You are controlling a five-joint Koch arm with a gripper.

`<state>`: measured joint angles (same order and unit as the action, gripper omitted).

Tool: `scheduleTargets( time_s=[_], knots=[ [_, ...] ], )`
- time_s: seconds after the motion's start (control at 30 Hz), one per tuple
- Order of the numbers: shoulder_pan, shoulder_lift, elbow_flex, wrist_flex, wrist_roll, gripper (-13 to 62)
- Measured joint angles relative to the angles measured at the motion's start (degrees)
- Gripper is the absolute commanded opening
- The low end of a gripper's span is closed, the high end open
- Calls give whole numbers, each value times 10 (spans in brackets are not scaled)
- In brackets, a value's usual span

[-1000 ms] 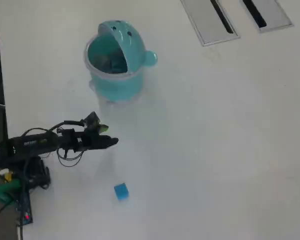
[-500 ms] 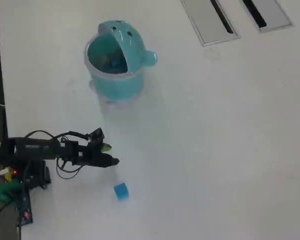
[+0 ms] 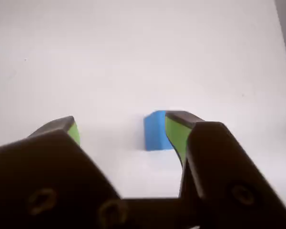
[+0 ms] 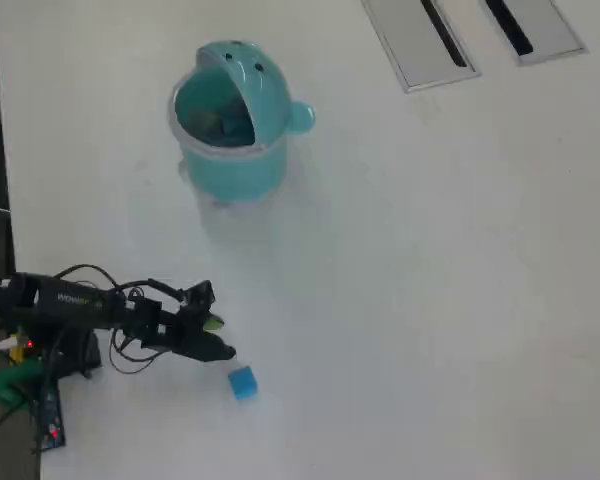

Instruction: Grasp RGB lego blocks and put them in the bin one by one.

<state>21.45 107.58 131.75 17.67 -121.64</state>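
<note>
The gripper [image 3: 121, 129] is seen spread apart, low over the table; the blue block [image 3: 156, 131] sits beyond the wrist view's right fingertip [image 3: 177, 130], off-centre, ungrasped.

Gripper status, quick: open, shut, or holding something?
Gripper: open, holding nothing; the blue lego block sits on the table beyond its jaws, touching neither of them.

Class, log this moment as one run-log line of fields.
gripper: open, low | blue block: beside right-hand jaw in wrist view, not grasped | bin: lid open, apart
</note>
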Motion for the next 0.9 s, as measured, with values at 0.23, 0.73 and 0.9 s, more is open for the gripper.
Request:
scheduleTargets(
  time_s=[0.23,0.73,0.9],
  knots=[
    [35,-32,0,-2,-13,323],
    [83,-96,-58,-3,-34,327],
    [93,-112,-72,-3,-39,331]
  ],
)
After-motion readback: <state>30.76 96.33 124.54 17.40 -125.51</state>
